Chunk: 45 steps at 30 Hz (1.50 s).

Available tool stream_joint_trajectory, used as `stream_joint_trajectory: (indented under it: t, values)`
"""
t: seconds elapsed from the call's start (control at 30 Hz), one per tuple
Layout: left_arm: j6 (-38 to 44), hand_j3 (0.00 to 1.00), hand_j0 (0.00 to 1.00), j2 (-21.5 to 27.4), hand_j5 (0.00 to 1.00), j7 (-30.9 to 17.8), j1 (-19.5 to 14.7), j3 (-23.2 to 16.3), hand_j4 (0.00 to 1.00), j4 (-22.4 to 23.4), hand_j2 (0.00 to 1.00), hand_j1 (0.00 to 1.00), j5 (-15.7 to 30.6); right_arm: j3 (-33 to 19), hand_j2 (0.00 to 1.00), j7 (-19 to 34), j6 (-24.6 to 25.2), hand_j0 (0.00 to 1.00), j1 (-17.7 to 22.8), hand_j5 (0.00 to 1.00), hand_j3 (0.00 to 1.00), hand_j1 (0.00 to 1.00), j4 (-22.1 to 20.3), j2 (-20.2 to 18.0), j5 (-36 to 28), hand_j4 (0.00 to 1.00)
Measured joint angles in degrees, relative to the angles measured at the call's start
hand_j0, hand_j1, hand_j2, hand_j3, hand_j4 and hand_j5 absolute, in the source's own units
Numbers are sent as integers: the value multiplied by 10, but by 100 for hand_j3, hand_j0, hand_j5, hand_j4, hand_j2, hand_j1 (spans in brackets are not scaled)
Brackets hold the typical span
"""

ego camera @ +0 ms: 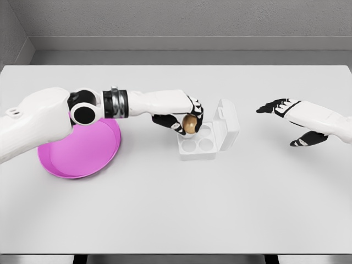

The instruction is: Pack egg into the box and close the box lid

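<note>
1. The counter is carrying everything; the box is sitting near its middle and is serving as the landmark here.
2. The left arm is reaching in across a pink plate, which is lying well to the left of the box.
3. The right hand is hovering off to the right of the box, fingers spread and holding nothing.
4. The box is standing open, its lid tilting up on the right side; the wells that show are appearing empty.
5. The left hand is grasping the egg, holding it just above the box's rear-left well.
6. Judgement: the placing step is under way. The next move is calling for a gentle lowering into the well, then a release; closing the lid is following.
7. Nothing is appearing to block the well; the raised lid is standing close to the fingers.
</note>
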Motion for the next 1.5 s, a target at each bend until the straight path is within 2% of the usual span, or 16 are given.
stream_joint_trajectory:
  t: [0.73,1.13,1.27,1.3,1.33,1.37,1.5]
  values:
    - [0,37,37,-4,37,28,4,-26,37,1,37,37,-8,0,100,0,0,100,1,100,100,100,0,-1,0,100]
    - [0,37,37,-18,37,36,4,-35,37,24,37,37,-14,0,100,0,0,100,1,100,100,100,0,-1,0,100]
    - [0,46,46,-19,46,38,4,-40,46,27,46,46,-15,0,100,0,0,100,1,100,100,100,0,-2,0,100]
    - [0,56,56,-19,56,38,4,-41,56,28,56,56,-15,0,100,0,0,100,1,100,100,100,0,-2,0,100]
    - [0,61,61,-19,61,38,4,-41,61,28,61,61,-16,0,100,0,0,100,1,100,100,100,0,-2,0,100]
    - [0,70,70,-19,70,38,4,-42,70,28,70,70,-16,0,100,0,0,100,1,100,100,100,0,-2,0,100]
    - [0,88,88,-18,88,38,3,-42,88,27,88,88,-16,0,100,0,0,100,2,100,100,100,0,-1,0,100]
